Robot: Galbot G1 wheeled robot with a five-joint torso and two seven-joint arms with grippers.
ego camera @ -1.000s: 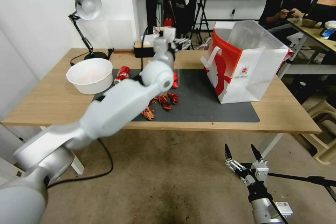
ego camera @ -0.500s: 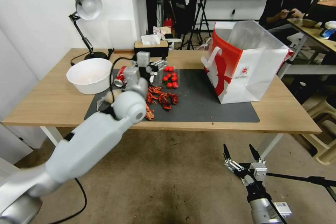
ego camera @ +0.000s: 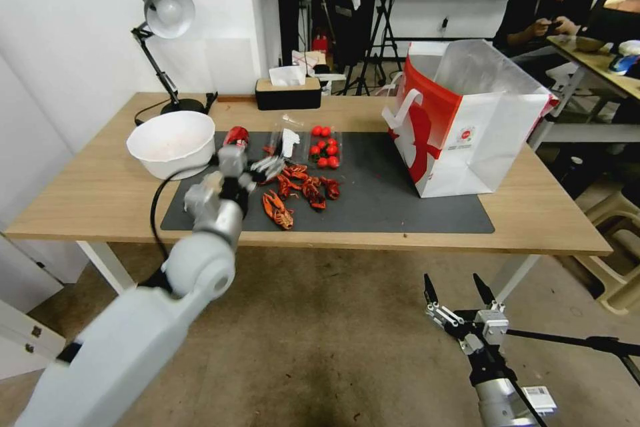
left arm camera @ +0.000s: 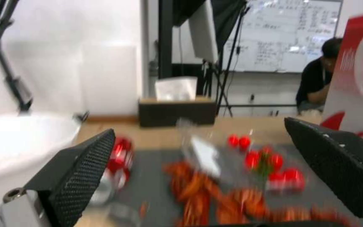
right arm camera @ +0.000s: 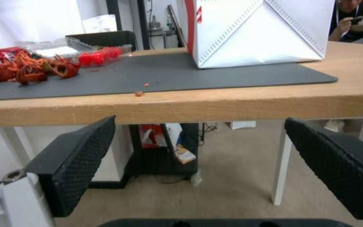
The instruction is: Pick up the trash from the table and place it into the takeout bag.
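Over mat (ego camera: pixel 400 200): left gripper (ego camera: pixel 270 167) spread, near crayfish shells (ego camera: pixel 300 190)

White, rounded arm shells, a black cable, and black mesh-textured fingers (left arm camera: pixel 83 171).

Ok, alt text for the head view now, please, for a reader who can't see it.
The left gripper, fingers open and empty, hangs over the grey mat beside a pile of red crayfish shells, a red soda can and a clear tray of cherry tomatoes. The takeout bag stands open on the table; the right gripper waits below the table edge.
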